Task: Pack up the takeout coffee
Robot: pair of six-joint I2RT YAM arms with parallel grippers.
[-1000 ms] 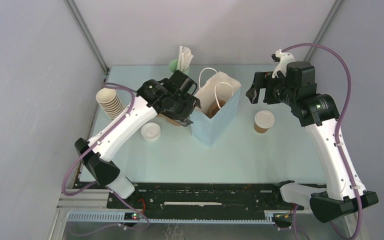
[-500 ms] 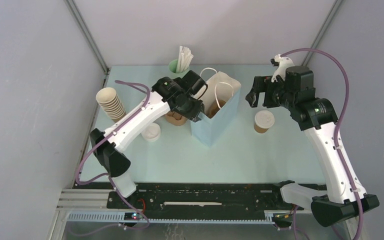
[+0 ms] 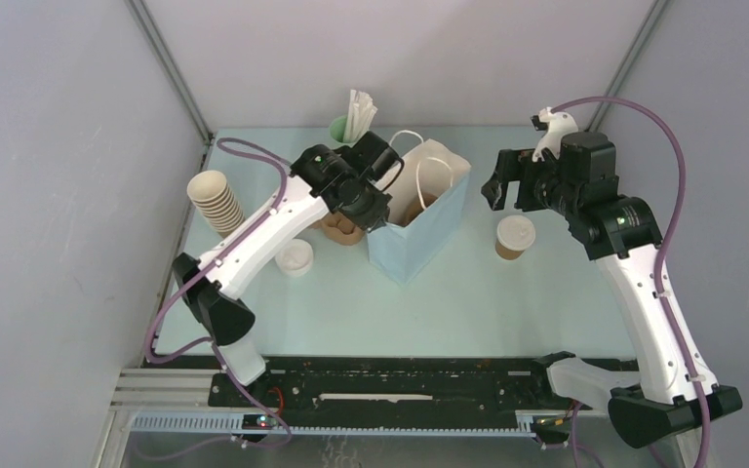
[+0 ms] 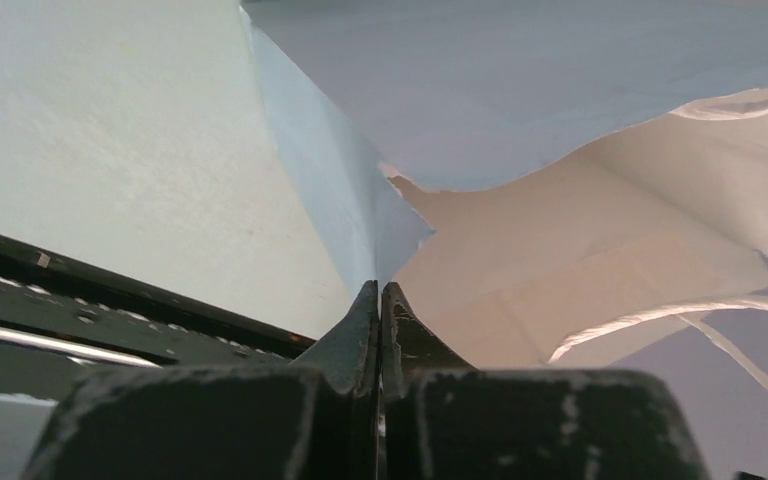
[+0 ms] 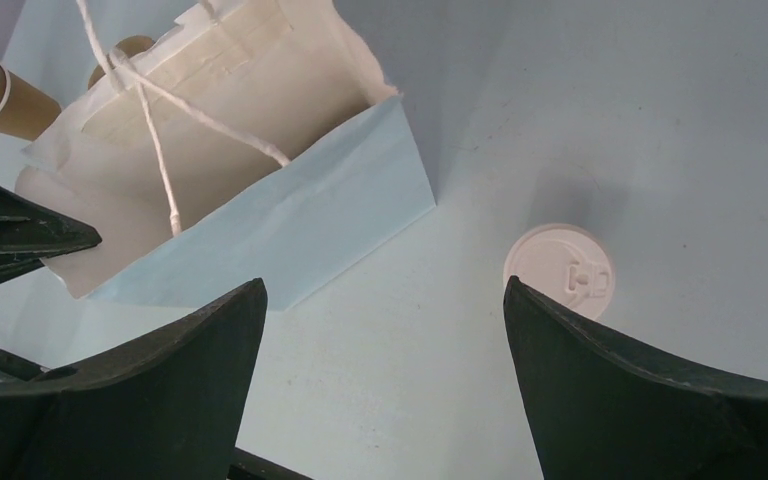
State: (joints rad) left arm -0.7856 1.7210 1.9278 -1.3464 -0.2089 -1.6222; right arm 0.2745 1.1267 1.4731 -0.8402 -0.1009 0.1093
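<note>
**Takeout coffee upright on the worktop, outside the bag**

The takeout coffee (image 3: 515,237) is a small brown kraft paper cup, closed by a round white plastic lid (image 5: 559,270) that sits level on its rim. The lid's top carries raised moulding near one edge, too small to make out further. The cup stands upright on the pale blue-green worktop (image 3: 468,302), in the right half and towards the far side. It is near the light blue paper bag (image 3: 414,239), on the bag's right, but apart from it with bare worktop between them. The cup is much shorter than the bag and casts a soft shadow on the worktop beside it.
</note>
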